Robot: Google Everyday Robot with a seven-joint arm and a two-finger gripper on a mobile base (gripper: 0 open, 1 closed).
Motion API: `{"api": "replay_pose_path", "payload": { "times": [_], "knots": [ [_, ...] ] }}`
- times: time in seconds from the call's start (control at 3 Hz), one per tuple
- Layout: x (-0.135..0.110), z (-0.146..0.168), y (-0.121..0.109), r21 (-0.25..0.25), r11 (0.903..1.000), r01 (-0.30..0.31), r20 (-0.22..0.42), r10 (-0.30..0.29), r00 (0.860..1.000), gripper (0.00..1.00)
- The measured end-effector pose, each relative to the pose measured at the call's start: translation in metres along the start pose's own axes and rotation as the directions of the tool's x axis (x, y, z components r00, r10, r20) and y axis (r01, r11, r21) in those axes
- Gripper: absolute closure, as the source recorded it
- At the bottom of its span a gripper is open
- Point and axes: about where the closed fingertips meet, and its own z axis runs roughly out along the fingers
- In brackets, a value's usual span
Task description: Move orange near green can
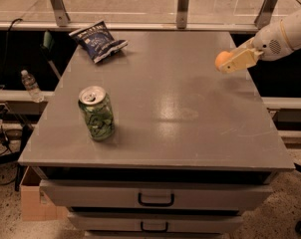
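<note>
The orange (221, 60) is held in my gripper (229, 62) at the right side of the grey table (190, 108), lifted a little above the surface. The gripper's pale fingers (239, 60) are shut on the orange and hide its right half. The green can (96, 113), with a pale leafy pattern and silver top, stands upright near the table's front left, far from the orange.
A dark blue crinkled chip bag (97, 40) lies at the table's back left. A water bottle (30, 85) stands off the table to the left. Drawers (155, 198) sit under the table front. A metal railing (183, 6) runs behind the table.
</note>
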Motion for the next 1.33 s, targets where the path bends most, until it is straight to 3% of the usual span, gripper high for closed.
{"api": "replay_pose_path", "payload": {
  "times": [0.33,0.67,1.0,1.33],
  "knots": [
    [-0.002,0.003,0.007,-0.026,0.9996,0.009,0.002,-0.009,1.000,1.00],
    [-0.002,0.004,0.006,-0.026,0.9996,0.009,0.002,-0.009,1.000,1.00],
    [-0.027,0.041,0.062,-0.169,0.9762,0.136,0.022,-0.134,0.991,1.00],
    [-0.056,0.077,0.133,-0.295,0.9167,0.270,0.086,-0.256,0.963,1.00]
  ]
}}
